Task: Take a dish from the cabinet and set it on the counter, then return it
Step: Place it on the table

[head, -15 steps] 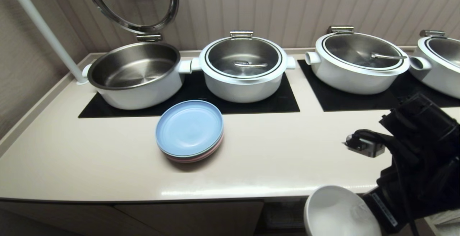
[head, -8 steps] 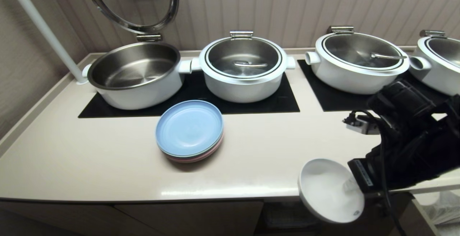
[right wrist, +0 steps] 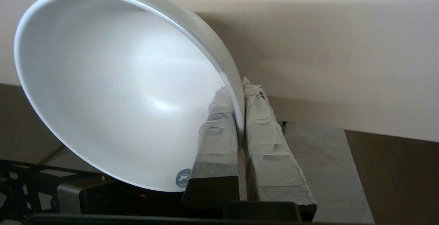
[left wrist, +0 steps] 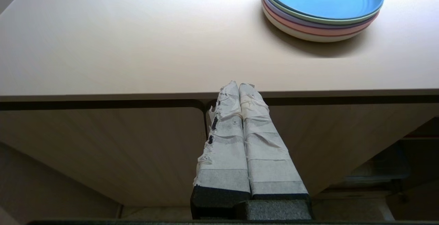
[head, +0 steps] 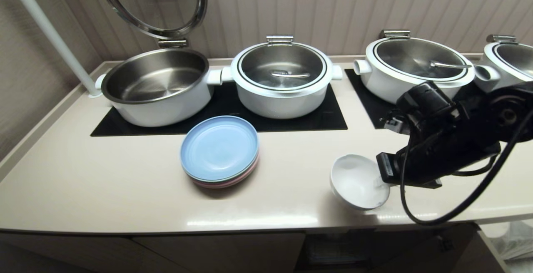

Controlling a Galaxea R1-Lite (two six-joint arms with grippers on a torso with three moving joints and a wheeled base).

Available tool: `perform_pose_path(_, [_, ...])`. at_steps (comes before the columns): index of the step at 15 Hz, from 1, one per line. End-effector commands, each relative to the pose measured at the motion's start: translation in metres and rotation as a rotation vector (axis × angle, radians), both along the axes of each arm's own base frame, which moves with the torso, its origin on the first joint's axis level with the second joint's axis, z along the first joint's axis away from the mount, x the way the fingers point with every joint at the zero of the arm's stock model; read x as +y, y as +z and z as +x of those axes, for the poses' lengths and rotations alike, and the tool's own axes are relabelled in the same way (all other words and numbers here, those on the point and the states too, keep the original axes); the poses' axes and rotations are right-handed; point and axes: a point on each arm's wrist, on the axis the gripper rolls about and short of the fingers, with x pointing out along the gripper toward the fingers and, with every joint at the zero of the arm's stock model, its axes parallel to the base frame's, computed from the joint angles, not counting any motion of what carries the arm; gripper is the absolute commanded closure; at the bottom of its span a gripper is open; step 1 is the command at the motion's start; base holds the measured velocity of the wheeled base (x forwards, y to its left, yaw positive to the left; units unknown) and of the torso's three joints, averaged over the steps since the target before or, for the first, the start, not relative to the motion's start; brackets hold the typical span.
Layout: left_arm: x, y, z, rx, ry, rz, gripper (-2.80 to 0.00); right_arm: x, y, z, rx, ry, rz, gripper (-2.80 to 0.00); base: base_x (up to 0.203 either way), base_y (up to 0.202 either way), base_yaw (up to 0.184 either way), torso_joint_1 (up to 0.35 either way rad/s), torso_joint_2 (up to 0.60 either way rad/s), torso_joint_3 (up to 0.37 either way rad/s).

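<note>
One dish (head: pixel 359 180) | right gripper (head: pixel 381 177) fingers (right wrist: pixel 219 132) clamp its rim, tilted, over the bench (head: pixel 125 181) front edge for set-down | left gripper (left wrist: pixel 239 87) clenched, empty, parked below.

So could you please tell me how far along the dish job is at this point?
Done: the dish is out of the cabinet, pinched by its rim in the right end effector. In hand: it hangs tilted over the counter, near the front edge, right of the plates; whether it touches I cannot tell. Left: set it down, release, then return it. The left end effector sits shut below the counter edge.
</note>
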Motion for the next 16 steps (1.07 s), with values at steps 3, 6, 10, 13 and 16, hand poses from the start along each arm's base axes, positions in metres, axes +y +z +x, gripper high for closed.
perform_pose_path(3, [0.000, 0.000, 0.000, -0.001, 0.000, -0.001, 0.00, -0.010, -0.006, 0.026, 0.024, -0.057, -0.008, 0.00, 0.000, 0.000, 0.000, 0.000, 0.00, 0.000])
perform_pose_path(6, [0.000, 0.000, 0.000, 0.000, -0.002, -0.001, 0.00, -0.014, -0.002, 0.031, 0.046, -0.065, -0.020, 0.00, 0.000, 0.000, 0.000, 0.000, 0.00, 0.000])
perform_pose_path(10, [0.000, 0.000, 0.000, 0.000, 0.000, -0.001, 0.00, -0.014, -0.006, 0.031, 0.068, -0.037, -0.043, 0.00, 0.000, 0.000, 0.000, 0.000, 0.00, 0.000])
perform_pose_path(13, [0.000, 0.000, 0.000, -0.001, -0.002, -0.001, 0.00, -0.013, -0.010, 0.033, 0.077, -0.036, -0.047, 0.00, 0.000, 0.000, 0.000, 0.000, 0.00, 0.000])
perform_pose_path(16, [0.000, 0.000, 0.000, 0.000, 0.000, -0.001, 0.00, -0.013, -0.014, 0.034, 0.090, -0.036, -0.052, 0.00, 0.000, 0.000, 0.000, 0.000, 0.00, 0.000])
